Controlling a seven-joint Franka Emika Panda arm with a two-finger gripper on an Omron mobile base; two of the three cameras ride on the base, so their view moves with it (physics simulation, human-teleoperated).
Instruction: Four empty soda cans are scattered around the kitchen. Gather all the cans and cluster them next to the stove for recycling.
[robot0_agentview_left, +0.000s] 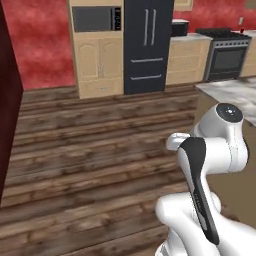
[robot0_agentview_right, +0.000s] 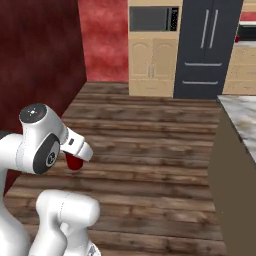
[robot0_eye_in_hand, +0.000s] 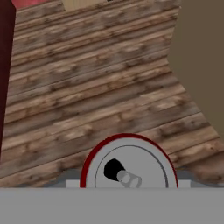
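A red soda can (robot0_eye_in_hand: 129, 168) with a silver top and dark opening sits at the bottom middle of the hand view, close against the camera. In the right base view the same can (robot0_agentview_right: 74, 163) hangs under the white hand, above the wooden floor, with my gripper (robot0_agentview_right: 76, 154) shut on it. The fingers themselves are hidden by the can and hand. The stove (robot0_agentview_left: 227, 54), black with dark grates, stands far off along the back wall at the upper right of the left base view.
A marble-topped island (robot0_agentview_right: 241, 122) with a brown side runs along the right. A dark red wall (robot0_agentview_left: 7, 100) closes the left. A black fridge (robot0_agentview_left: 147, 45) and a wooden cabinet with a microwave (robot0_agentview_left: 97, 19) stand at the back across open plank floor.
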